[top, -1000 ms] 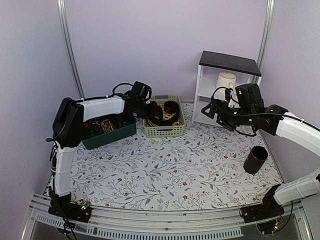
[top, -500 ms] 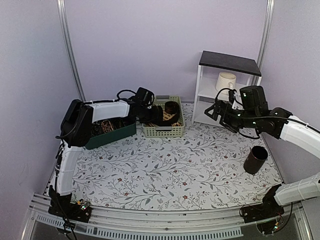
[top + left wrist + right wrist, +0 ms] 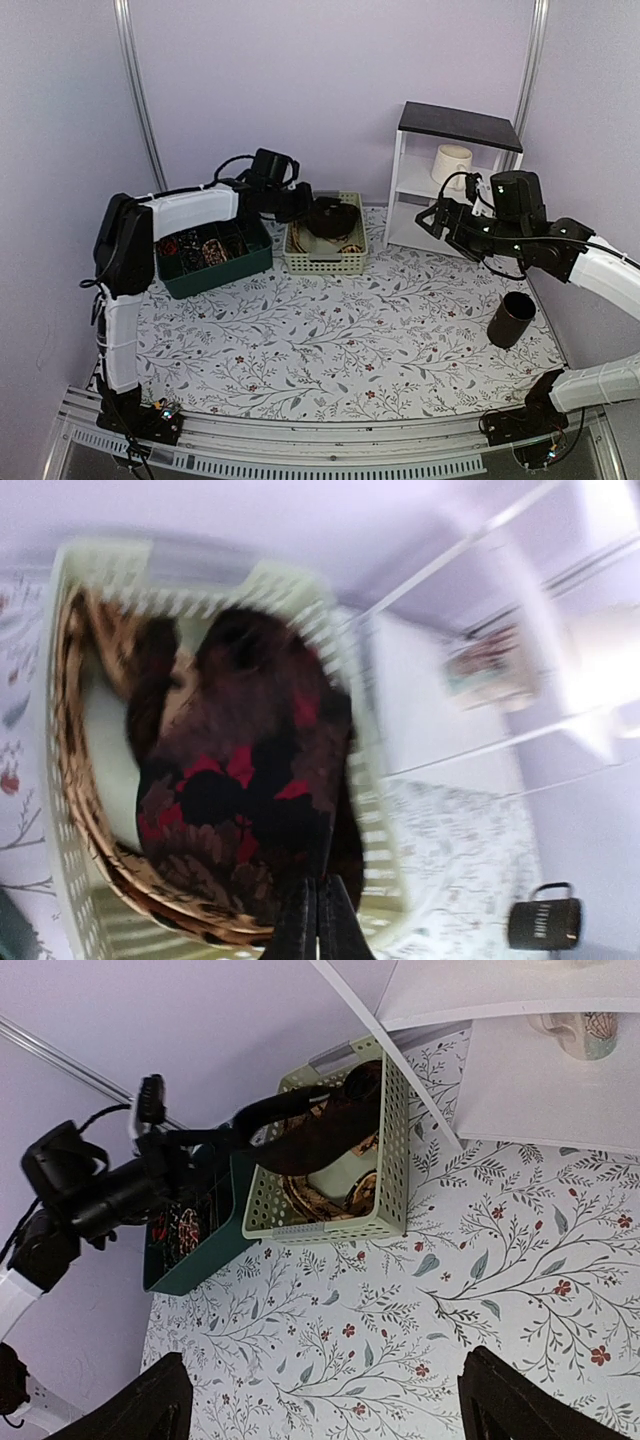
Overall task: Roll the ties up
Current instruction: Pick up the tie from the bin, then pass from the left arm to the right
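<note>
the left arm (image 3: 190,212) has drawn back and up since a second ago: then its wrist reached down into the pale green basket (image 3: 328,262) with the jaws partly apart, and now the wrist sits higher, by the basket's left rear corner. the right arm (image 3: 590,260) has drifted a little to the right, in front of the white shelf unit (image 3: 415,190), its jaws as wide as before. the flowered tablecloth (image 3: 340,340), the dark green bin (image 3: 220,272) and the black cup (image 3: 512,318) have not moved.

the left gripper (image 3: 316,900) is now pinched fully together on the dark tie (image 3: 250,790), a brown-black fabric with red patches. the tie runs from the fingertips across the basket's left rim and sags over the inside of the basket, part of it raised above the rim. the beige tie (image 3: 85,800), with dark brown markings, lies curled along the basket's inner wall beneath it.

the right gripper (image 3: 327,1355) hangs above the cloth with its fingers (image 3: 145,1405) spread far apart, holding and touching nothing.

small patterned coils (image 3: 195,248) sit in the compartments of the green bin, just left of the basket. a pale mug (image 3: 452,160) stands on the shelf.
</note>
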{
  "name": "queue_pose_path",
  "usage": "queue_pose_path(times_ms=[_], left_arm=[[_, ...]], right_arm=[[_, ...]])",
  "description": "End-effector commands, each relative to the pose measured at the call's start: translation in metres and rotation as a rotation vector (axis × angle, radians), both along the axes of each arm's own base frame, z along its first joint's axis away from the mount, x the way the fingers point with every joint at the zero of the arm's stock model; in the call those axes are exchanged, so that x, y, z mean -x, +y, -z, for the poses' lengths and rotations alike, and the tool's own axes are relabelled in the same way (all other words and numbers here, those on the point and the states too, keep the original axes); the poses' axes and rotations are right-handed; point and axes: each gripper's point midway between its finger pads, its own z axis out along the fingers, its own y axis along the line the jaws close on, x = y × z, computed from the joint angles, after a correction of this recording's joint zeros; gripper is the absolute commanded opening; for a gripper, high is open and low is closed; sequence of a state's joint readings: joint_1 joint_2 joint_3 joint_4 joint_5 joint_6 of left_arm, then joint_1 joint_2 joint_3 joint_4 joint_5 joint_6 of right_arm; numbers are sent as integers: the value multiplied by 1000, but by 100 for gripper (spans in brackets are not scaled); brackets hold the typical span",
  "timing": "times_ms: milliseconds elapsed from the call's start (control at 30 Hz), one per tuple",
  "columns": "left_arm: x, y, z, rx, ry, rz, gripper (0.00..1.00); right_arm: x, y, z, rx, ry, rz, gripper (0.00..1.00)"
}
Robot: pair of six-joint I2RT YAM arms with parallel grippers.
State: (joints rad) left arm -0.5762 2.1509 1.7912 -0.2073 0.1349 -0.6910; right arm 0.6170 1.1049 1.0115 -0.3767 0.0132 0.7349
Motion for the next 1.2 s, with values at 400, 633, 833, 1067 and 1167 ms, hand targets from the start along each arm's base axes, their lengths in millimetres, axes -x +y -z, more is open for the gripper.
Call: queue_pose_path(times_ms=[400,633,833,1067,1167], left_arm=[[118,44,-225,183,-396,193,0],[174,80,-260,161,-481,214,0],[217,101,-273,203,-514,238,0],[259,105,-292,278,-513,352,0],[274,108,-302,318,-521,378,0]], right_arm=[[10,33,-25,-28,-142,-168,90],[23,69,-34,-62,-178,-297,89],[60,146,-38,-69,-345,-572,88],[69,214,-76,-103,-512,-694,89],[86,246,-91,-144,-573,-793,97]])
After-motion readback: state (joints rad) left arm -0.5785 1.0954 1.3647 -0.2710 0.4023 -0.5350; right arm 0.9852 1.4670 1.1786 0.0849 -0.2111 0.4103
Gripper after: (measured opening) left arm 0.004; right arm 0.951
